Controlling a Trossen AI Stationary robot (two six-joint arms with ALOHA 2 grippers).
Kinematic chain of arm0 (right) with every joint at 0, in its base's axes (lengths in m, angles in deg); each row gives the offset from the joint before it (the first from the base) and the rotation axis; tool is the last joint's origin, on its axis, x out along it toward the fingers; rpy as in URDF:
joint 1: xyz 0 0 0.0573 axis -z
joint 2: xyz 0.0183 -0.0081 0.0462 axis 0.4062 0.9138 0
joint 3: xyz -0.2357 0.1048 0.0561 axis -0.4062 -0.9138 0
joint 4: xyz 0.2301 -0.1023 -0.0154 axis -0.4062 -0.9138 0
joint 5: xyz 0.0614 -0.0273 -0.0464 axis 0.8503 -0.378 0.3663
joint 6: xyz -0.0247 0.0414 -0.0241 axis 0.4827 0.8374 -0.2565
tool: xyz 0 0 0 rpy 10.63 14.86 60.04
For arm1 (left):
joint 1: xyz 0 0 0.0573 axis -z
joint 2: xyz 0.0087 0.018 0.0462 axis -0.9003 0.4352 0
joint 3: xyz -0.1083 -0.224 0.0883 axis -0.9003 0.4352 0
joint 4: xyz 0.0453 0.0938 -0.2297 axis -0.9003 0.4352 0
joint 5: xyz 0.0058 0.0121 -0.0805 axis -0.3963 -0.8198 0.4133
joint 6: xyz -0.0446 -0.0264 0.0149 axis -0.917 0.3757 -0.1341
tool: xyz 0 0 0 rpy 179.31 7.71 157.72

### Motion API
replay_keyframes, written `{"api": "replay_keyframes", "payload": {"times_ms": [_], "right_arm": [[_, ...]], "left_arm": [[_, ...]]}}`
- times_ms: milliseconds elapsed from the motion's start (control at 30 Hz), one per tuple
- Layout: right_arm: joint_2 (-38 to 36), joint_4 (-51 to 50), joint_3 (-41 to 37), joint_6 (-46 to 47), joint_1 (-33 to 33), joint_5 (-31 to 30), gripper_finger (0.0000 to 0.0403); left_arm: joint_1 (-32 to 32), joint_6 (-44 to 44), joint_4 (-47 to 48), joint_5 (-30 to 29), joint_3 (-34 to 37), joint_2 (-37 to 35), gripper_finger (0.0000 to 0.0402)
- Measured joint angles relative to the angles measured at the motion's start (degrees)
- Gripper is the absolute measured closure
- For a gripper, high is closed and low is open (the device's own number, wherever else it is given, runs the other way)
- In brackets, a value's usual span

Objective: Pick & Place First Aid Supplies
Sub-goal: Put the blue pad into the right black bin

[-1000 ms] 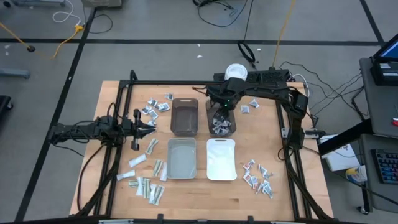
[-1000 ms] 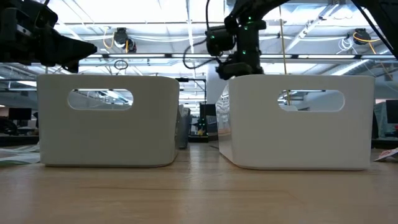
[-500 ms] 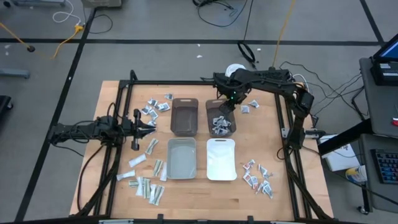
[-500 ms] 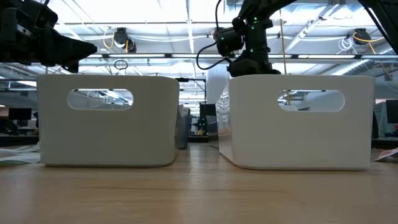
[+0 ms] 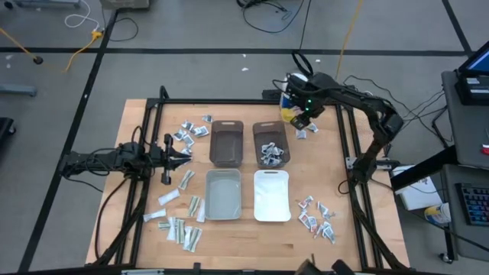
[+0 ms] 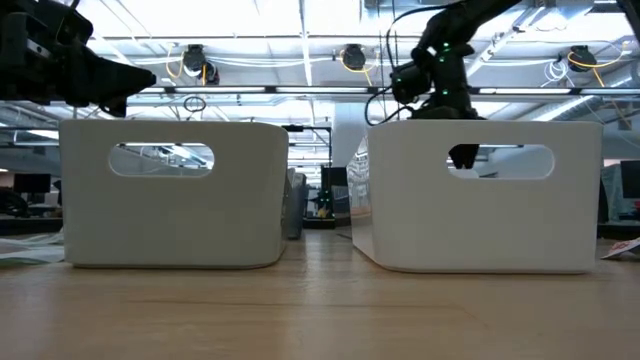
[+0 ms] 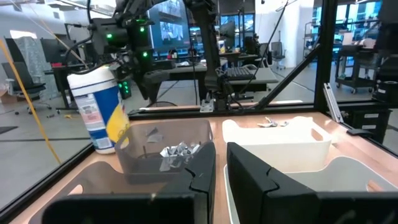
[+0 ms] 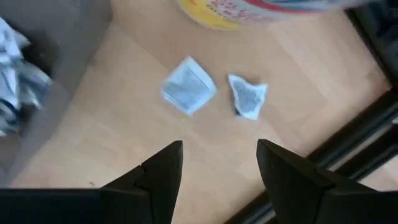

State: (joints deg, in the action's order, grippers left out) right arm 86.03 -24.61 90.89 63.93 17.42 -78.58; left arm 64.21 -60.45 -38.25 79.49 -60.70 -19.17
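Packets (image 8: 211, 93) — just beyond open fingers (image 8: 161, 171)

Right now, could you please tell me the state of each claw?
Left claw: shut, holding nothing, parked at the table's left side.
Right claw: open and empty, above two small packets beside the brown bin.

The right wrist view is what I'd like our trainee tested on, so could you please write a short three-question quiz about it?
1. True or false: the right end effector is open and holds nothing.
2. How many packets lie on the bare table ahead of it?
3. The yellow-labelled tub is: A) beyond the packets, B) inside the brown bin, C) in the end effector.

Key: 1 true; 2 two; 3 A.
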Motion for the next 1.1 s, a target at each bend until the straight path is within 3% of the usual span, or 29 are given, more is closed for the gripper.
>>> {"api": "replay_keyframes", "payload": {"times_ms": [367, 800, 1100], "right_arm": [[-7.6, 6.8, -11.9, -2.3, 3.9, 0.2, 0.0202], [-7.4, 36.6, -30.3, -6.2, 6.7, -0.1, 0.0202], [-7.4, 36.3, -34.0, -8.7, 6.7, -5.8, 0.0202]], "left_arm": [[0.0, 0.0, 0.0, 0.0, 0.0, 0.0, 0.0355], [0.0, 0.0, 0.0, 0.0, 0.0, 0.0, 0.0355], [0.0, 0.0, 0.0, 0.0, 0.0, 0.0, 0.0355]]}}
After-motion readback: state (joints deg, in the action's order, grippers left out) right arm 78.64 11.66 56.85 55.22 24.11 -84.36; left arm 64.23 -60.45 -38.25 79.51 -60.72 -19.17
